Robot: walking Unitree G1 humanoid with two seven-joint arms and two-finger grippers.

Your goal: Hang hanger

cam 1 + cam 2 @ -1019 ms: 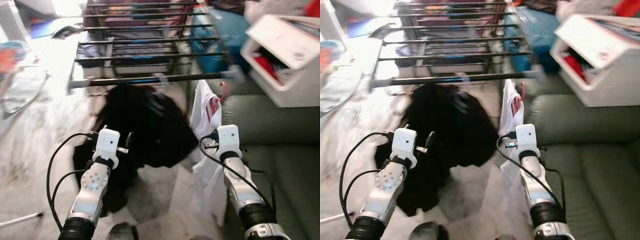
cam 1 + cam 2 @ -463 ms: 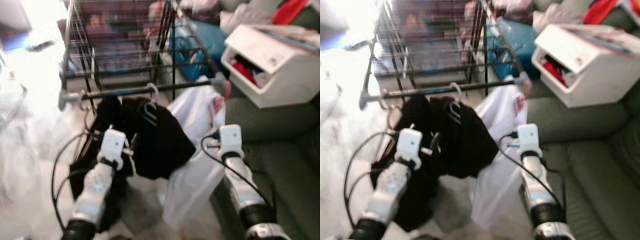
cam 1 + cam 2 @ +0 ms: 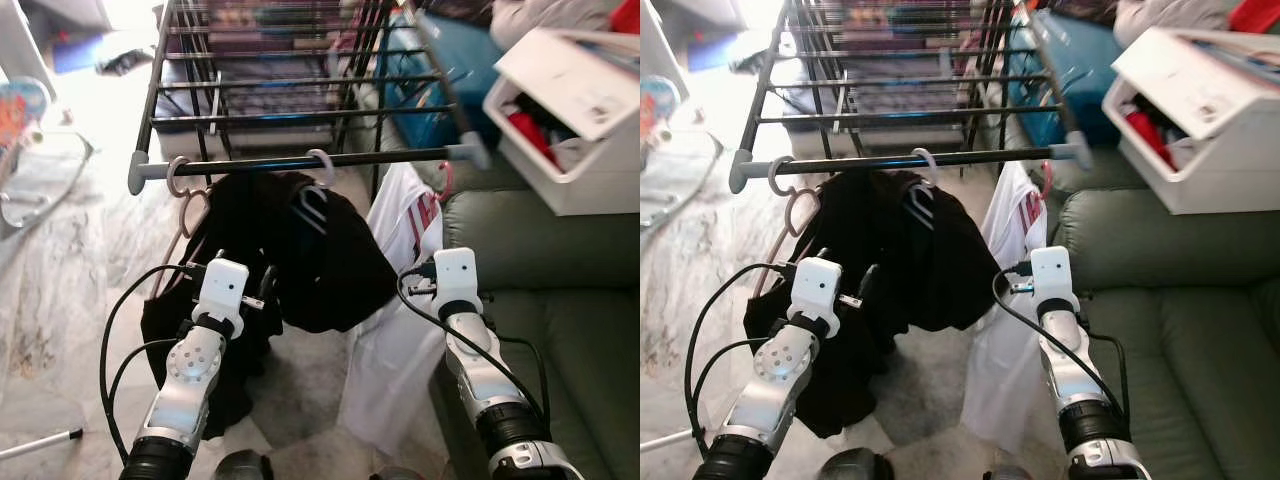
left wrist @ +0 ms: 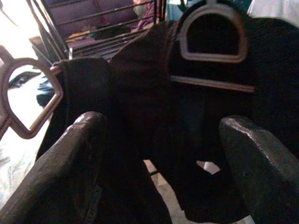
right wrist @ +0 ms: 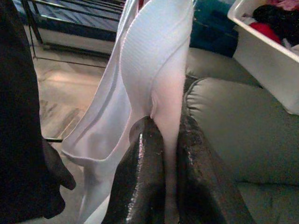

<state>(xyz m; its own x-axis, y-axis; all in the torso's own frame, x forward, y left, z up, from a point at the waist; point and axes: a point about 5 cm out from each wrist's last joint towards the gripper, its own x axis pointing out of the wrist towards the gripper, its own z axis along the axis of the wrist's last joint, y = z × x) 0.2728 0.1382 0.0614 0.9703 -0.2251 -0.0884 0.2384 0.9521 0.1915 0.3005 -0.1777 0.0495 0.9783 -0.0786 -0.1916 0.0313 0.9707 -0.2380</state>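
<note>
Left eye view: a black drying rack (image 3: 300, 90) stands on the marble floor (image 3: 60, 290), its near rail (image 3: 300, 162) running across the view with grey end caps. A pale hanger (image 3: 322, 165) hooks over that rail near its middle and carries a black garment (image 3: 310, 250). A second, pinkish hanger (image 3: 183, 195) hangs near the rail's left end, its lower part hidden behind the dark cloth. A white garment (image 3: 400, 290) with red stripes hangs by the rail's right end, and the hook above it is hard to make out. The left gripper (image 3: 262, 290) hovers in front of the black garment, its dark fingers hard to separate from the cloth. The right arm's wrist block covers the right gripper, set against the white garment. A green sofa (image 3: 560, 300) lies to the right, with a white bin (image 3: 570, 110) of clothes above it, cut off by the frame.

Right eye view: the same layout, with the pale hanger's hook seated on the rail.

Left wrist view: the left gripper's fingers (image 4: 74, 163) are spread wide, with the black garment and the pale hanger's D-shaped loop beyond them.

Right wrist view: the right gripper (image 5: 169, 128) has its fingers pressed together, pinching a fold of the white garment's ribbed edge.
</note>
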